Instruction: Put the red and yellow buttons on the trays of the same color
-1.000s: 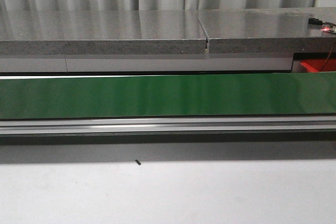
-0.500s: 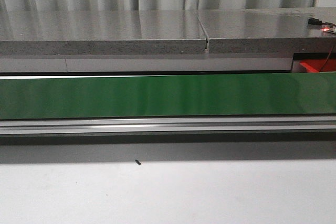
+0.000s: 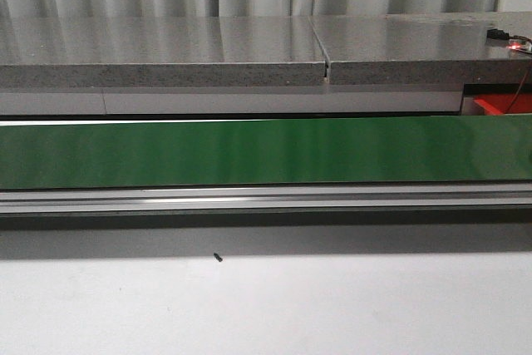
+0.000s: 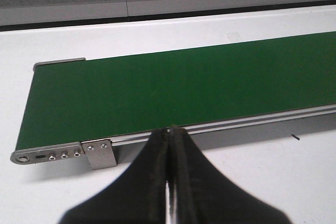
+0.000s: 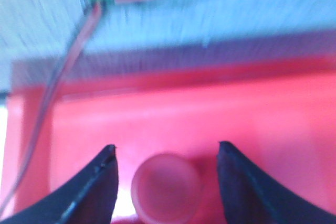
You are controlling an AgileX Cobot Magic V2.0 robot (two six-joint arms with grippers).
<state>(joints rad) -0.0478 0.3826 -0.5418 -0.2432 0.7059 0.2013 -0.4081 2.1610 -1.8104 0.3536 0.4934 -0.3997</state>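
1. Two claws are seen, only in the wrist views. The right gripper (image 5: 168, 182) is spread wide, with a red button (image 5: 167, 186) seen between its fingers (image 5: 97, 187), touching neither; nothing is pinched.
2. The button is seen inside the red tray (image 5: 220, 114), on the tray floor and away from the tray's far wall. The picture is blurred, so whether it is resting or falling cannot be told. The wide spread is judged to be a release over the matching tray.
3. The button is seen face-on as a round disc, flat face toward the wrist camera. No long axis or pointing direction can be read from a round outline.
4. The left gripper (image 4: 169, 145) is pressed together, empty, and held off the near rail of the green conveyor belt (image 4: 178, 85), by its end corner. It is judged to be parked in wait.
5. No button is seen on the belt in the front view; only a corner of the red tray shows at the right edge. No yellow tray or yellow button is in view.
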